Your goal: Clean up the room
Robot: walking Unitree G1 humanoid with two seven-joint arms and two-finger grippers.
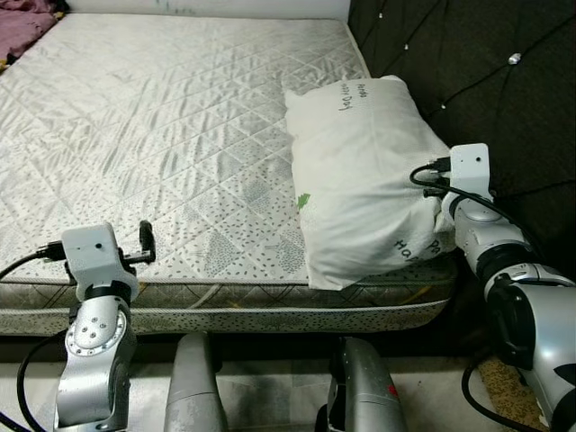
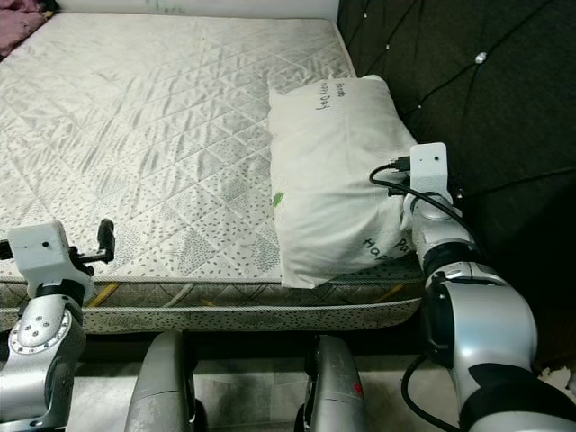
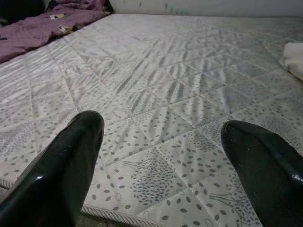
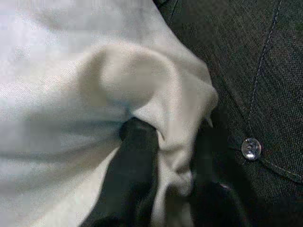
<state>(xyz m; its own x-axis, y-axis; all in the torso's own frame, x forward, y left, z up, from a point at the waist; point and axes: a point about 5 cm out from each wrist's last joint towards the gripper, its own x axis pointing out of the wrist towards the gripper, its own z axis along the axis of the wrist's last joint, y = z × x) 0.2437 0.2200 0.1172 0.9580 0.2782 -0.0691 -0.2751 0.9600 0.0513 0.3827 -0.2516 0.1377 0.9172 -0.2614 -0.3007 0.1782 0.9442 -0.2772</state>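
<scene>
A: Head views, first item?

B: One white pillow (image 1: 360, 175), lying on the mattress (image 1: 162, 135) along the side nearest the dark tufted headboard (image 1: 468, 81), its near corner overhanging the mattress edge. The right gripper (image 4: 173, 163) is pinching the pillow's side edge, down against the headboard.

A: And the left arm?

B: The left gripper (image 3: 161, 142) is hovering over the near edge of the mattress, well apart from the pillow, carrying nothing.

A: Left wrist view, entry?

B: Two black fingers (image 3: 61, 165) standing wide apart over quilted fabric. A purple blanket (image 3: 42, 26) is bunching at the far corner; a sliver of pillow is showing at the edge.

A: Right wrist view?

B: Both fingers are closing on a fold of pillowcase, cloth puckering between them. One clear button (image 4: 251, 148) of the headboard is sitting just beside the grip.

A: So the step in hand?

B: Judged as straightening the pillow at the head of the bed. The hold is looking like cloth more than stuffing, so a slow, low pull is advisable; a sharp tug is likely to slip the case out or drag only the cover.

A: Anything else worth watching?

B: Keeping the corner clear of the gap at the headboard, and bringing the overhanging part fully onto the mattress before letting go. The left gripper is free to steady the other end.
</scene>
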